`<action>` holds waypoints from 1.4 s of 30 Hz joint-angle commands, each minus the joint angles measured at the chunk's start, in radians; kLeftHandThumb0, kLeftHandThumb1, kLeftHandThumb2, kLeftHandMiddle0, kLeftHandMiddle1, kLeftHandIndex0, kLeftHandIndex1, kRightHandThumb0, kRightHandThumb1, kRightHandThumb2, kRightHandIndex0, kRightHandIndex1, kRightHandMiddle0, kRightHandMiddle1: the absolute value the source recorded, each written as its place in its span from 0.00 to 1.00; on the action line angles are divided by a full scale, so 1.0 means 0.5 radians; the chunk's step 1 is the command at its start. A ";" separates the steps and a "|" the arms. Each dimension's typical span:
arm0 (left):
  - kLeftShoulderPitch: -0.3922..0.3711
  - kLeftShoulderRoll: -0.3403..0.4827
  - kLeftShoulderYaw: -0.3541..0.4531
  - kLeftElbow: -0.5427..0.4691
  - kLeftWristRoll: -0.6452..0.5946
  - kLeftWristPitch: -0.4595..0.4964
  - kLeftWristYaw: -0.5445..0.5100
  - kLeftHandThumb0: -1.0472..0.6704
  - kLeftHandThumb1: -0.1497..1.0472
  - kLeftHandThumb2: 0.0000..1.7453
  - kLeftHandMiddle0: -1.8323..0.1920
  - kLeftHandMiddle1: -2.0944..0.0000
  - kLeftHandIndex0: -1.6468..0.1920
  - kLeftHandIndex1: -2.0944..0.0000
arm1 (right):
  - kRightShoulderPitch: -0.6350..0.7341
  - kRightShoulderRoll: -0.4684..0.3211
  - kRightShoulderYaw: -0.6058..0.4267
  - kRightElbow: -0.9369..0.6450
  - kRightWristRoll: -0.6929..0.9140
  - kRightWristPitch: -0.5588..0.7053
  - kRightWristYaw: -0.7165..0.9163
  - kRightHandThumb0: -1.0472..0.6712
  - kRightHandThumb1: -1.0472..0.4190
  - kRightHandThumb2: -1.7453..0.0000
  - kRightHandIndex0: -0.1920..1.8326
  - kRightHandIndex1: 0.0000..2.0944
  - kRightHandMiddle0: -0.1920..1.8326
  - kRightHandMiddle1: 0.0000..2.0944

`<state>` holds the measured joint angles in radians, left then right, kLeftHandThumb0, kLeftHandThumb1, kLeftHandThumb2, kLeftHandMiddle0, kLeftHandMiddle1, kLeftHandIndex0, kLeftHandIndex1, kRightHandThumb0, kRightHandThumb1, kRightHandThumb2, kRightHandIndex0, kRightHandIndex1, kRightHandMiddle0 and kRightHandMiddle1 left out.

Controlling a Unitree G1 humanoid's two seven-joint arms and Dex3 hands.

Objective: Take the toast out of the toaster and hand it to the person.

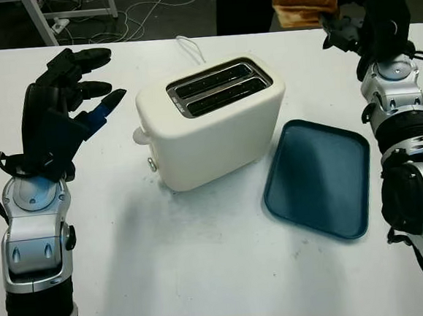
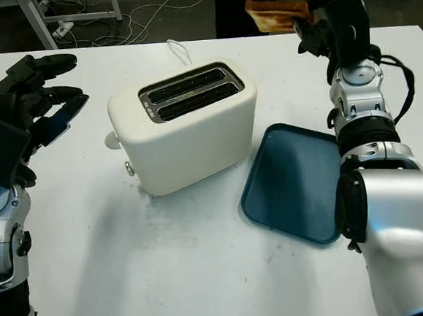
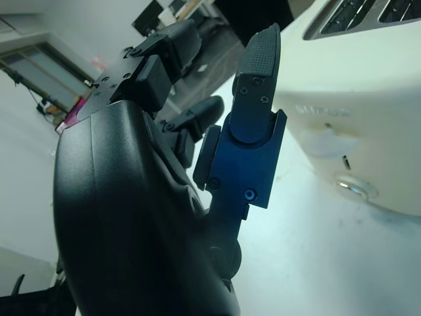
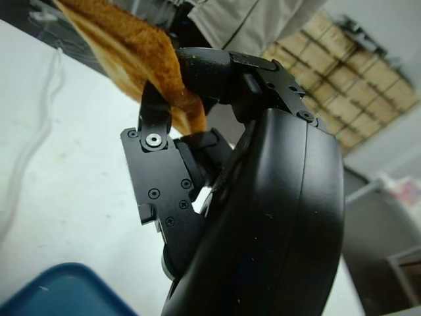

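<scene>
Right robot hand pinches toast – toaster slots and tray bare

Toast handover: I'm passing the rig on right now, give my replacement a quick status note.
Right hand: shut on the toast, raised past the table's far edge toward the person.
Left hand: open, raised left of the toaster.
Toaster slots look empty; blue tray lies to its right.
Done: toast is out and lifted.
Left: the person has not taken it yet; release once they grip it.
</scene>
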<state>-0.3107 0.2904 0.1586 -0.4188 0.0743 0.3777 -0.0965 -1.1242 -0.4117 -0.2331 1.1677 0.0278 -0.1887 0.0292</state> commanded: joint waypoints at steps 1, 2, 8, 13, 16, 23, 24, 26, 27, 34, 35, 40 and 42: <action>0.002 0.001 -0.006 -0.002 -0.006 -0.017 0.002 0.33 0.89 0.05 0.72 0.54 0.66 0.72 | 0.026 0.018 -0.032 0.013 0.052 0.020 0.027 0.57 0.09 0.70 0.48 0.83 0.29 0.83; 0.002 0.002 -0.006 -0.002 -0.008 -0.018 -0.001 0.33 0.89 0.05 0.72 0.54 0.66 0.72 | 0.036 0.018 -0.027 0.013 0.048 0.006 0.035 0.58 0.09 0.69 0.48 0.83 0.28 0.83; -0.003 -0.002 -0.002 0.005 -0.007 0.002 0.006 0.31 0.89 0.04 0.72 0.54 0.66 0.72 | 0.070 0.015 0.026 0.033 -0.001 0.002 0.002 0.56 0.09 0.71 0.48 0.83 0.34 0.83; -0.004 0.006 -0.001 0.000 -0.004 0.009 0.003 0.32 0.89 0.04 0.72 0.55 0.66 0.72 | 0.084 0.022 0.039 0.045 -0.007 0.010 -0.007 0.54 0.09 0.73 0.51 0.83 0.38 0.83; -0.003 0.010 -0.003 0.005 -0.004 -0.006 -0.001 0.32 0.89 0.04 0.72 0.55 0.66 0.72 | 0.091 0.021 0.055 0.043 -0.017 0.013 0.001 0.54 0.09 0.73 0.49 0.83 0.37 0.83; -0.004 0.006 0.001 -0.004 -0.012 0.011 -0.003 0.32 0.89 0.04 0.72 0.56 0.66 0.73 | 0.099 0.021 0.070 0.039 -0.010 -0.002 0.023 0.54 0.09 0.73 0.48 0.83 0.36 0.83; -0.004 0.005 0.003 -0.002 -0.016 0.010 -0.004 0.32 0.89 0.04 0.72 0.56 0.66 0.73 | 0.102 0.020 0.072 0.039 -0.010 -0.012 0.032 0.54 0.09 0.72 0.48 0.83 0.36 0.83; -0.005 0.003 0.002 -0.003 -0.013 0.015 -0.001 0.32 0.89 0.03 0.72 0.56 0.66 0.73 | 0.100 0.025 0.061 0.038 0.005 -0.009 0.035 0.54 0.09 0.72 0.49 0.83 0.36 0.83; -0.005 0.005 0.000 -0.004 -0.008 0.016 0.001 0.32 0.89 0.04 0.72 0.56 0.66 0.73 | 0.098 0.028 0.058 0.037 0.010 -0.002 0.033 0.54 0.09 0.72 0.49 0.83 0.35 0.83; -0.002 0.001 0.003 0.003 -0.014 -0.001 0.001 0.33 0.89 0.03 0.72 0.56 0.66 0.73 | 0.107 0.026 0.070 0.032 -0.001 -0.022 0.046 0.54 0.09 0.72 0.48 0.83 0.34 0.83; -0.001 0.001 0.003 -0.003 -0.013 0.009 0.001 0.33 0.89 0.04 0.72 0.56 0.66 0.73 | 0.107 0.028 0.068 0.032 0.002 -0.020 0.043 0.54 0.09 0.73 0.48 0.83 0.35 0.83; 0.002 0.006 0.002 -0.008 -0.008 0.006 0.001 0.32 0.89 0.04 0.72 0.56 0.66 0.73 | 0.111 0.021 0.080 0.035 -0.010 -0.035 0.049 0.53 0.09 0.73 0.50 0.83 0.36 0.83; 0.003 0.009 0.003 -0.001 -0.007 -0.006 -0.001 0.33 0.89 0.03 0.71 0.56 0.65 0.73 | 0.110 0.022 0.077 0.035 -0.001 -0.031 0.055 0.54 0.09 0.73 0.49 0.83 0.36 0.83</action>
<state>-0.3107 0.2905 0.1589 -0.4173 0.0742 0.3799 -0.0964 -1.0784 -0.4063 -0.1905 1.1792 0.0236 -0.1891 0.0511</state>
